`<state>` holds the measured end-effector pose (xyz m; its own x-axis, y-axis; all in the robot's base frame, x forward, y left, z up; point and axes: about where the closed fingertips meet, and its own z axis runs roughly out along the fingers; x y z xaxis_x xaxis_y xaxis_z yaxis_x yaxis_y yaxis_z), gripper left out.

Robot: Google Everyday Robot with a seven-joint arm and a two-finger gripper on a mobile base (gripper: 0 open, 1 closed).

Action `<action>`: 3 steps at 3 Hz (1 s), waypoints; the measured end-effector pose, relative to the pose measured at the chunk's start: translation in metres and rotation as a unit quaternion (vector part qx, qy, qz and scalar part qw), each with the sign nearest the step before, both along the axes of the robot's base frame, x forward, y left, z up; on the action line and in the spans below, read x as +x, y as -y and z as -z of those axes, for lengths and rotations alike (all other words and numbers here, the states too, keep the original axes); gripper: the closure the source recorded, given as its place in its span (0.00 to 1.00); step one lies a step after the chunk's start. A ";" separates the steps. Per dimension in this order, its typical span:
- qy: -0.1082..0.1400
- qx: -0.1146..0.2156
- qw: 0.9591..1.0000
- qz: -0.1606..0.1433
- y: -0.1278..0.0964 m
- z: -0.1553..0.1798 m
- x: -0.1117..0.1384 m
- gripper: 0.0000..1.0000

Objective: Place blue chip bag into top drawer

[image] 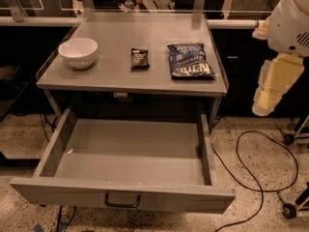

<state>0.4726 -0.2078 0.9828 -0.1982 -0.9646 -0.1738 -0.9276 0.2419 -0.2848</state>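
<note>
Blue chip bag flat on tabletop, right side, beside black bar; white bowl at left. Top drawer open below. Gripper hangs right of tabletop, well apart from bag; it is open.

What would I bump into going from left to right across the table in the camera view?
White bowl → small black bar → blue chip bag → the robot's gripper, hanging past the tabletop at the far right.
</note>
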 end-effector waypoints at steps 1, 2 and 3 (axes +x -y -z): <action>0.002 0.005 1.000 -0.001 -0.001 0.010 0.013 0.00; -0.004 0.006 1.000 -0.005 -0.006 0.026 0.048 0.00; -0.010 -0.004 1.000 -0.016 -0.015 0.039 0.086 0.00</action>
